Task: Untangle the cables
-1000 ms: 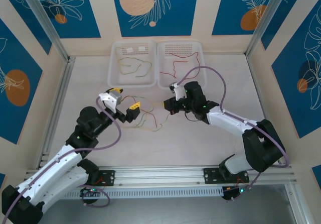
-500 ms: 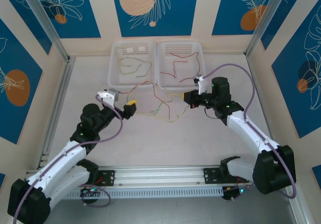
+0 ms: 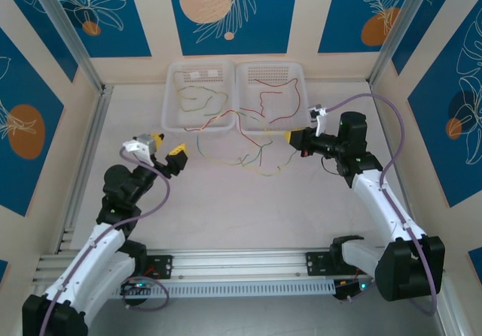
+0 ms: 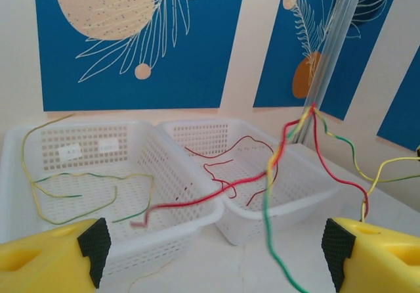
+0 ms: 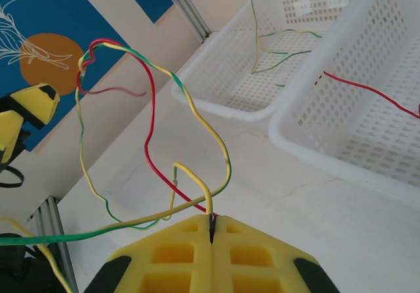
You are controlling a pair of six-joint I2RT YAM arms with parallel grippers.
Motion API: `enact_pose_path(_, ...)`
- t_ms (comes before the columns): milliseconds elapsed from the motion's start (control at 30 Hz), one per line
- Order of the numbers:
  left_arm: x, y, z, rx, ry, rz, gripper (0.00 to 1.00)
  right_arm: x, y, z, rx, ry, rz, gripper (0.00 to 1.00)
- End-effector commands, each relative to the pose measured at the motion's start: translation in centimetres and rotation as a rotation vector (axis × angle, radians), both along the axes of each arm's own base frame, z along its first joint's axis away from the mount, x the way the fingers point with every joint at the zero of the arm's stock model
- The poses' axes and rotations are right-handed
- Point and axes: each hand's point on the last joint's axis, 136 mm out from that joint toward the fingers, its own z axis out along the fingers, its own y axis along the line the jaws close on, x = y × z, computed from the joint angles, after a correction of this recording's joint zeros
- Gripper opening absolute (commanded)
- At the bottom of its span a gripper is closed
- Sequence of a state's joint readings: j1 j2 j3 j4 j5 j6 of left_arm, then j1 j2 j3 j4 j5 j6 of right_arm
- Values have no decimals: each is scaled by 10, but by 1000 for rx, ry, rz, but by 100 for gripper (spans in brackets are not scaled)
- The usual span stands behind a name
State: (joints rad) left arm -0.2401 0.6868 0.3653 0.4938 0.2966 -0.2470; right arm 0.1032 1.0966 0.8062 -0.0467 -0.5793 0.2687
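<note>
It looks like a robotics lab cell, not a lived-in room. A pale worktop [image 3: 226, 215] is boxed in by aluminium posts [image 3: 68, 31] and printed panels [image 3: 230, 12] of blue with orange discs and white leaf outlines. The left arm [image 3: 90, 249] and right arm [image 3: 384, 200] rise from a slotted metal rail [image 3: 241, 264] along the near edge. A left basket [image 3: 170, 99] and right basket [image 3: 304, 95], white and perforated, sit at the back. Whatever room lies beyond the panels, I can't tell.
</note>
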Motion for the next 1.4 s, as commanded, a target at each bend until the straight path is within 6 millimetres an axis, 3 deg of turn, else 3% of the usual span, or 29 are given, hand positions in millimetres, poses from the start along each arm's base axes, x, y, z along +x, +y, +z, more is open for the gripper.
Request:
enact_pose_path(0,-18,-22,16,-6,-72,-199,87,-7,3,23,39,-25,42,0)
enact_pose_path(400,-37,-43,21,56,-138,-352,97,-11,-7,48,95,-33,91,0)
enact_pose_path(867,-35,-36,18,101,-162,-279,96,-19,0,53,111,-18,188,0)
enact_pose_path(1267,-31,-44,12,128,-136,-312,78,-22,5,48,128,3,235,0)
enact_pose_path(1367,-32,-44,12,130,-137,-319,63,-20,6,46,127,11,236,0)
